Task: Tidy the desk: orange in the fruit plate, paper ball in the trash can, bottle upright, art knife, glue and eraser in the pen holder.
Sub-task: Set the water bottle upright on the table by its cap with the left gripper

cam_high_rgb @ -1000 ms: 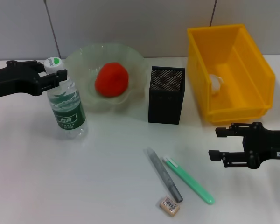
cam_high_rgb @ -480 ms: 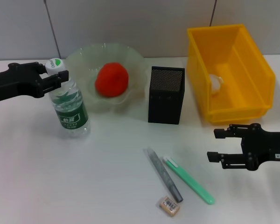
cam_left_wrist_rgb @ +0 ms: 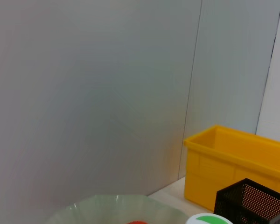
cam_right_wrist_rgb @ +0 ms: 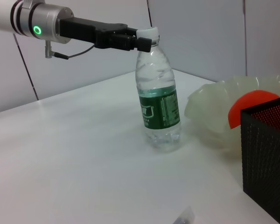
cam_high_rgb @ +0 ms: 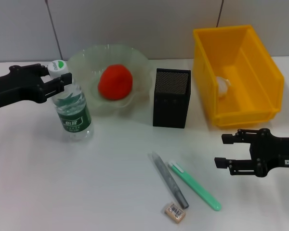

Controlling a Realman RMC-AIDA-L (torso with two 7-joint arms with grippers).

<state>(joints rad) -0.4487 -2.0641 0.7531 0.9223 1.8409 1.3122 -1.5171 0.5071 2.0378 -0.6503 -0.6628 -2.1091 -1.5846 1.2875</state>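
White desk [cam_high_rgb: 111, 183] against grey wall panels [cam_left_wrist_rgb: 93, 93]; left gripper [cam_high_rgb: 62, 80] pinches the upright bottle [cam_high_rgb: 72, 113], right gripper [cam_high_rgb: 220, 150] spread.

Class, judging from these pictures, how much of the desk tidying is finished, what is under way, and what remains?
Done: the orange lies in the fruit plate, the paper ball in the trash can. In hand: the left gripper grips the upright bottle at its neck. Left: eraser and two pen-like tools lie on the desk, outside the pen holder; right gripper hovers open.
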